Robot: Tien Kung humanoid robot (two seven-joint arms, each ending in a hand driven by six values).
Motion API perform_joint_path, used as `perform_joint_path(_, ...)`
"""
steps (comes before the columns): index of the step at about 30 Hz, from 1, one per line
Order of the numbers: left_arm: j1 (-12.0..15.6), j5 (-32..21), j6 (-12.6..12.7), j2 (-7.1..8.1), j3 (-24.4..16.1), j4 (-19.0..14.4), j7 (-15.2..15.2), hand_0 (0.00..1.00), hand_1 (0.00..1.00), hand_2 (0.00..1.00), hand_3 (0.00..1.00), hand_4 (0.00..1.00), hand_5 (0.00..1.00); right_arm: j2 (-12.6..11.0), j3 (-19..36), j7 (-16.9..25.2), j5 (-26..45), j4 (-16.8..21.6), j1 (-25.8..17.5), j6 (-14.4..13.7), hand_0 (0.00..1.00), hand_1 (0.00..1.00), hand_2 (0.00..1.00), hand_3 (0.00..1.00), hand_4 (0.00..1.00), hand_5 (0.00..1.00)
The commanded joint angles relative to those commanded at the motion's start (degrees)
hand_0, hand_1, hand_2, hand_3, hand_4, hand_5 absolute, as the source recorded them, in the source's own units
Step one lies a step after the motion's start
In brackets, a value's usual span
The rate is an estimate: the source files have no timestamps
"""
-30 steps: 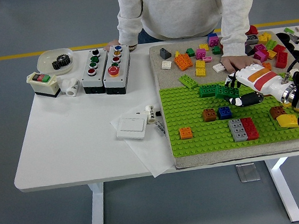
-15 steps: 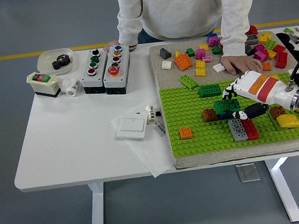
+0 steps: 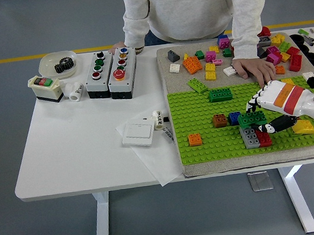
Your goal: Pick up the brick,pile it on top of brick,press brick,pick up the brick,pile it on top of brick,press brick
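The right hand [image 3: 264, 115] reaches in from the right over the green baseplate [image 3: 203, 129], its fingers clasping a dark green brick [image 3: 251, 120] low over the grey and red bricks [image 3: 255, 137].

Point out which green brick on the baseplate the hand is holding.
The dark green brick in the right hand, over the grey and red bricks. The other green brick sits free farther back.

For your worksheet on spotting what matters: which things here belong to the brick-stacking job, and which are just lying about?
In the job: right hand; green brick it holds; grey brick and red brick below; baseplate.

Lying about: button boxes; wall switch; gear dish; loose bricks.
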Motion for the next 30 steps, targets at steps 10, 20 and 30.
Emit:
perform_joint_path(10,0.4,-0.2,-0.1,-0.06,0.1,0.0,0.1,0.771,0.755,0.760,0.596,0.662,0.595,0.7,-1.1,0.0,0.9,-1.6,-0.7,-0.1,0.323,0.465,0.518,0.522,0.664,0.469)
perform_joint_path(20,0.6,0.3,-0.2,-0.09,-0.3,-0.1,0.2,0.771,0.755,0.760,0.596,0.662,0.595,1.0,-1.6,0.0,0.9,-1.7,-0.9,0.0,0.324,0.465,0.518,0.522,0.665,0.469)
perform_joint_path(30,0.5,0.3,-0.1,-0.09,-0.3,-0.1,0.2,0.771,0.755,0.759,0.596,0.660,0.597,1.2,-1.7,0.0,1.1,-2.9,-0.9,0.1,0.325,0.471,0.521,0.524,0.667,0.466)
